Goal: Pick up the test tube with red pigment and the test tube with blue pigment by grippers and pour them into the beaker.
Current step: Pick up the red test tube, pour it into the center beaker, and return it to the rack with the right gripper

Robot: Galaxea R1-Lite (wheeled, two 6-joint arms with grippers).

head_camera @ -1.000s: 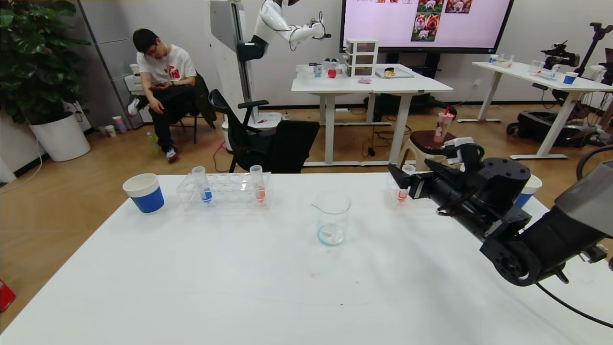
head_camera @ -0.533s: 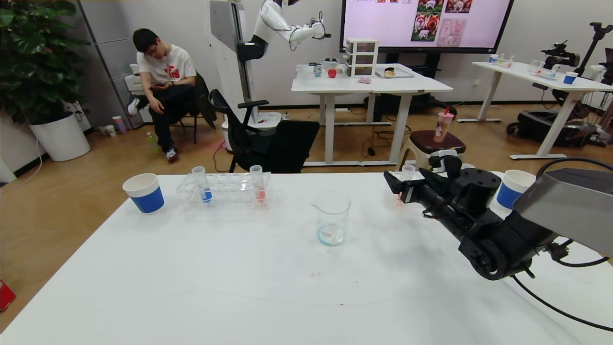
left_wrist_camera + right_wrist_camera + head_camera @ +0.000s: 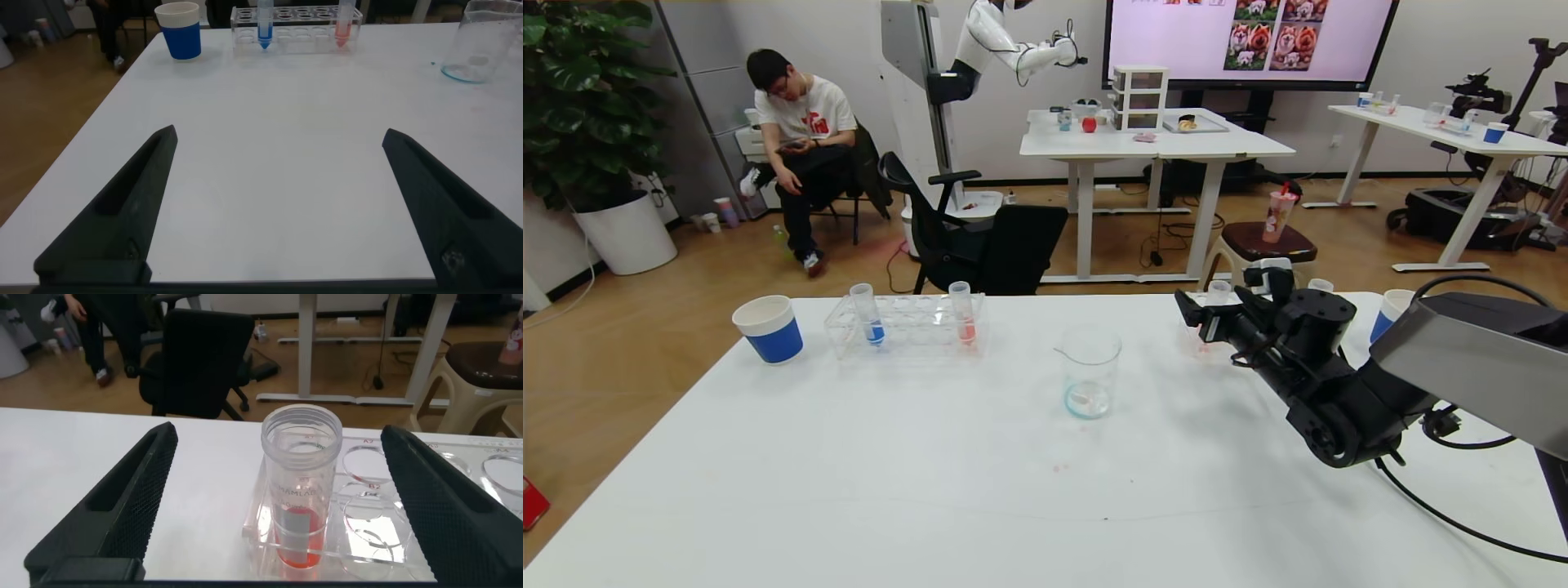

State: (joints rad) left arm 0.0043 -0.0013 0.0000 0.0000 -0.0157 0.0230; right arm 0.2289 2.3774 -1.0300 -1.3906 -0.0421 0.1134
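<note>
Right gripper [image 3: 278, 498] advanced, straddling red tube [image 3: 300, 490].

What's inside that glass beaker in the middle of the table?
The beaker looks nearly empty: only a faint bluish ring and a pale smear show at its bottom. Whether any liquid is in there, I cannot tell.

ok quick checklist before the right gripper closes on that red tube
1. Right gripper fingers open: ok, spread wide either side of the tube.
2. Test tube with red pigment centred between the fingers: ok in the right wrist view.
3. Tube upright in its clear rack: ok.
4. Fingers far enough forward to clamp the tube: cannot tell; the head view hides the tube body behind the gripper.
5. Beaker upright with a free path to it over the table: ok.
6. Left gripper out of the way: ok, open, low over the table, with the test tube with blue pigment racked beyond it.
</note>
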